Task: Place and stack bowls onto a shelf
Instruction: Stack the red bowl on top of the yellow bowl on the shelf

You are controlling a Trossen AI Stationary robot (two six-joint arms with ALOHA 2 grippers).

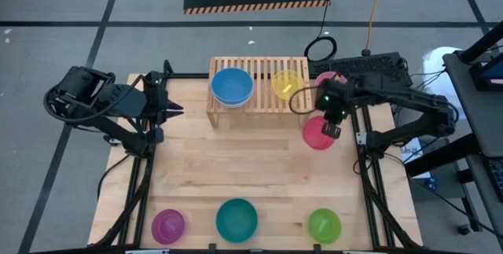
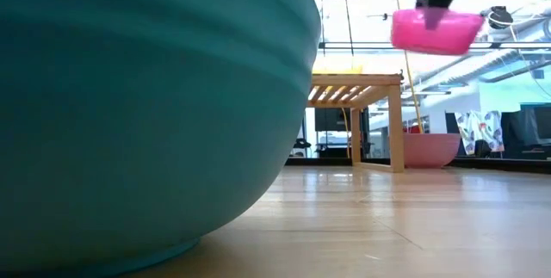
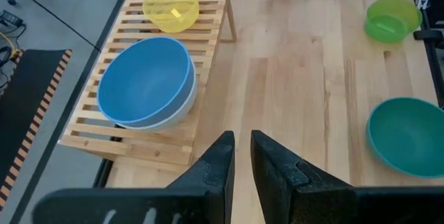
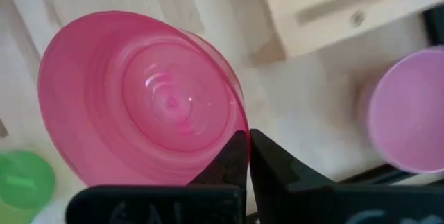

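My right gripper [image 1: 333, 128] holds a pink bowl [image 1: 317, 134] in the air, just off the right end of the shelf [image 1: 263, 97]; in the low view the pink bowl [image 2: 435, 30] hangs above the level of the shelf top [image 2: 357, 79]. On the shelf stand a blue bowl [image 3: 144, 80] nested in a white one [image 3: 182, 106], and a yellow bowl [image 3: 171, 5]. A paler pink bowl [image 4: 409, 113] rests on the table by the shelf's right leg. My left gripper [image 3: 241, 156] hovers open by a narrow gap at the table's left side, touching nothing. My right gripper pinches the pink bowl's rim [image 4: 237, 123] on the side toward the table's right edge, one finger inside the bowl and one outside. The fingers come steeply from above. The bowl hangs below them, mouth up and slightly tilted, clear of table and shelf.
Along the table's near edge stand a purple bowl [image 1: 167, 224], a larger teal bowl [image 1: 236, 219] and a green bowl [image 1: 324, 224]. The teal bowl fills the left of the low view. Bare wood lies between these bowls and the shelf.
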